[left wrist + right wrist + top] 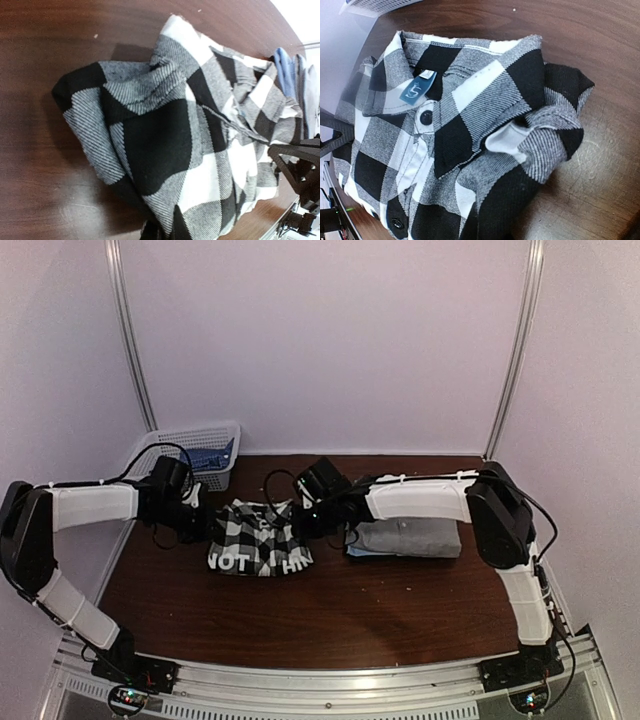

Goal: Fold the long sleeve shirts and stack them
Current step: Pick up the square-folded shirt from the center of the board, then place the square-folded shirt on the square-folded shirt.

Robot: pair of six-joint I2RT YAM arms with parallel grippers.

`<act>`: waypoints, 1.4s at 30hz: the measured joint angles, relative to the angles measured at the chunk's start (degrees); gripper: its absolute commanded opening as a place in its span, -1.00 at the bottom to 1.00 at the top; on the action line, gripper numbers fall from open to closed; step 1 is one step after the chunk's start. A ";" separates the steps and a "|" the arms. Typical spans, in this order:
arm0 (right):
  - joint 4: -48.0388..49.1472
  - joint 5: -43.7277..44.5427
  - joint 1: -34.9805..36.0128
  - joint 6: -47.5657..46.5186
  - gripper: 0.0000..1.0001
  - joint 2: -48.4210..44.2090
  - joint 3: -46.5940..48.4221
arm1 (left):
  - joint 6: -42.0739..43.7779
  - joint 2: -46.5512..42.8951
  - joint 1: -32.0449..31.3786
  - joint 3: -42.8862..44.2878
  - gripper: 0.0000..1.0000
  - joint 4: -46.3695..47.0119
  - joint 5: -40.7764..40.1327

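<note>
1. The left gripper [183, 502] sits at the left edge of the checked shirt and the right gripper [313, 502] at its right edge. No view shows the fingers clearly, so I cannot tell whether either gripper is spread or pinching cloth.
2. The checked shirt [260, 540] lies bunched left of the table's centre, near the folded grey shirt [410, 537] at centre right.
3. Risk: the rumpled layers look loose. Lifting by one edge, or unevenly between the two arms, would likely spill the fold open or drag the shirt askew.
4. Only the right wrist view shows the collar, the blue label [415, 90] and the button [426, 117]. The left wrist view shows the crumpled side. The top view alone shows the lettering [232, 562].
</note>
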 measured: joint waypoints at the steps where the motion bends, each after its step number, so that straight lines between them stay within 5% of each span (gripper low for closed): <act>1: -0.72 0.26 0.00 -0.55 -1.00 -0.20 0.61 | -0.09 -0.87 -0.39 1.03 -1.00 -0.61 0.09; 15: -10.80 5.75 -5.11 -7.08 -1.00 -16.96 -2.36 | -4.35 -0.48 -12.00 20.87 -1.00 -4.76 0.07; 31: -13.66 10.73 -22.40 -11.89 -1.00 -40.13 -27.10 | -9.33 29.24 -27.30 52.24 -1.00 -0.13 0.13; 42: -14.03 10.01 -31.19 -14.73 -1.00 -46.18 -35.71 | -12.09 40.00 -30.67 62.82 -1.00 0.26 1.42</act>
